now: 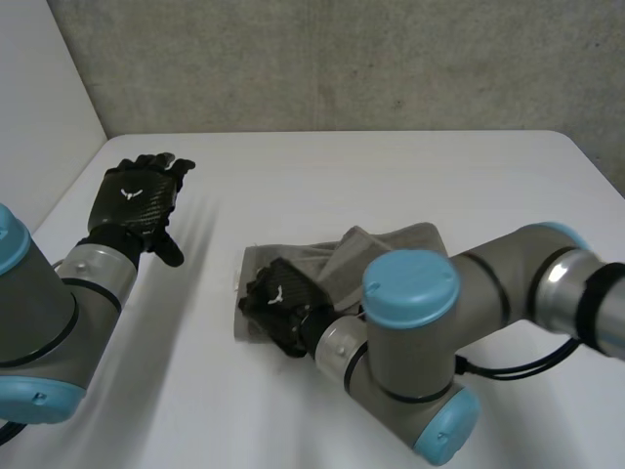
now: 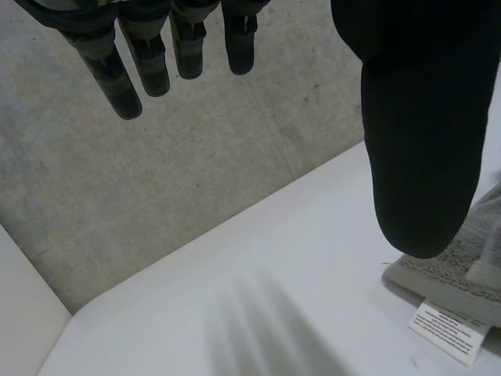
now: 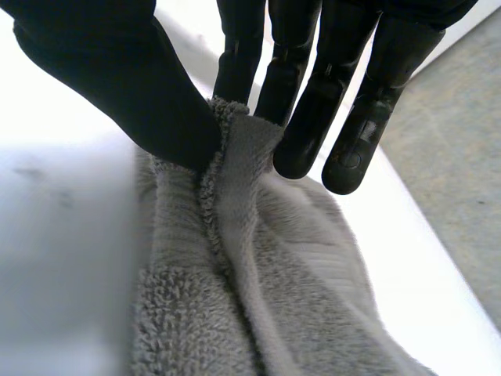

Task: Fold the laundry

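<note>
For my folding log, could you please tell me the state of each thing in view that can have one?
Towel: bunched on the table, unevenly folded, one edge pinched into a ridge.
Right hand: shut on the towel, thumb and fingers pinching that ridge.
Left hand: open, fingers straight, holding nothing, apart from the towel.
Towel's label: flat on the table.

Right hand (image 3: 117, 70) pinching grey towel (image 3: 258, 298) edge

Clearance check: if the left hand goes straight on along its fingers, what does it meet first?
Likely the wall. The left hand, open, points across the table toward it; nothing lies in that line. The towel sits off to its thumb side. Depth is unclear.
</note>
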